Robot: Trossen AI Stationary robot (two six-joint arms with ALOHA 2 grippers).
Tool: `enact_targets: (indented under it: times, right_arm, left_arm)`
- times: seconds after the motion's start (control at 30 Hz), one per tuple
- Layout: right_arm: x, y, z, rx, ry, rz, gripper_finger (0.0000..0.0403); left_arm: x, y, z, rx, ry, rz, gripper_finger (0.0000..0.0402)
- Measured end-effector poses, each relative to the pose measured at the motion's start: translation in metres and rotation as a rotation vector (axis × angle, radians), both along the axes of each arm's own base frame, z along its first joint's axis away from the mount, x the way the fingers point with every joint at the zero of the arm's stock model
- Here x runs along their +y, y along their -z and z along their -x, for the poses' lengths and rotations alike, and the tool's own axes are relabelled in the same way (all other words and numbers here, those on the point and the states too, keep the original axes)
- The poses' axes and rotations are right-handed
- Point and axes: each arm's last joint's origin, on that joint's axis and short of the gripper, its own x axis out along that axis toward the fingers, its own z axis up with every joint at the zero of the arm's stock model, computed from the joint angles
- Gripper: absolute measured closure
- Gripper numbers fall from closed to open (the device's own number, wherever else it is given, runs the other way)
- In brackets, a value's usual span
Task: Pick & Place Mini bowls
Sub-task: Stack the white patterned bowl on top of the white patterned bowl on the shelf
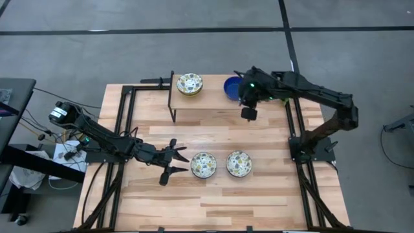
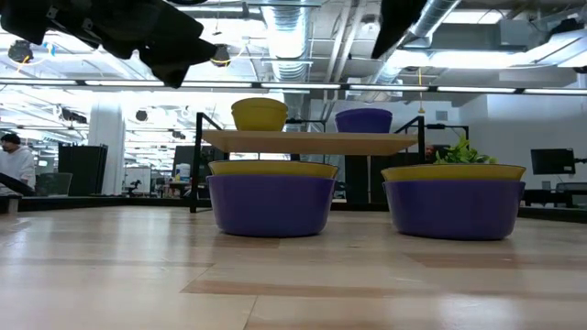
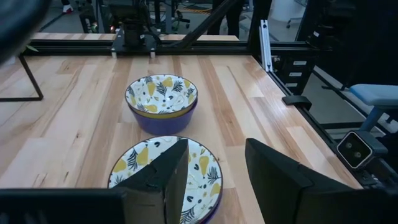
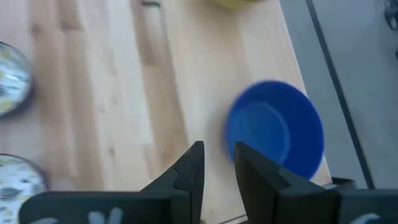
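Two white floral mini bowls with yellow outsides, each nested in a purple bowl, stand on the table, one to the left point(image 1: 203, 165) point(image 3: 163, 180) and one to the right point(image 1: 239, 164) point(image 3: 161, 102). A raised wooden shelf point(image 1: 210, 103) at the far side carries a third floral bowl point(image 1: 189, 83) and a cobalt blue bowl point(image 1: 232, 87) point(image 4: 275, 127). My left gripper point(image 1: 183, 163) point(image 3: 217, 162) is open and hovers just left of the left table bowl. My right gripper point(image 1: 249, 114) point(image 4: 217, 155) hangs over the shelf beside the blue bowl, its fingers a narrow gap apart and touching nothing.
The shelf stands on thin black metal legs point(image 1: 173, 97). Black frame rails run along the table's left side point(image 1: 123, 129) and right side point(image 1: 299, 136). A green plant point(image 2: 463, 154) shows behind the right bowl in the low view. Bare wood lies at the near edge point(image 1: 213, 207).
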Motion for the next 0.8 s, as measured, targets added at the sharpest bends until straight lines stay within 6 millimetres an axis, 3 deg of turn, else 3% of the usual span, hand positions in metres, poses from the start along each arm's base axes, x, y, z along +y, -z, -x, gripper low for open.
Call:
enact_targets:
  times: [0.13,0.3,0.53,0.8]
  right_arm:
    - [0.026,-0.005,0.011,-0.053,-0.062,-0.008,0.0324]
    - [0.058,0.007,0.027,-0.048,-0.122,-0.053,0.0323]
    - [0.094,0.046,0.043,-0.074,-0.173,-0.133,0.0323]
    - [0.135,0.094,0.044,-0.06,-0.264,-0.196,0.0323]
  left_arm:
    - [-0.002,0.0,0.001,0.0,0.011,0.0,0.0243]
    - [-0.003,0.0,0.001,0.0,0.015,0.0,0.0243]
    - [-0.005,0.008,-0.003,0.03,0.015,-0.016,0.0243]
    - [-0.017,0.039,-0.021,0.078,0.095,-0.312,0.0243]
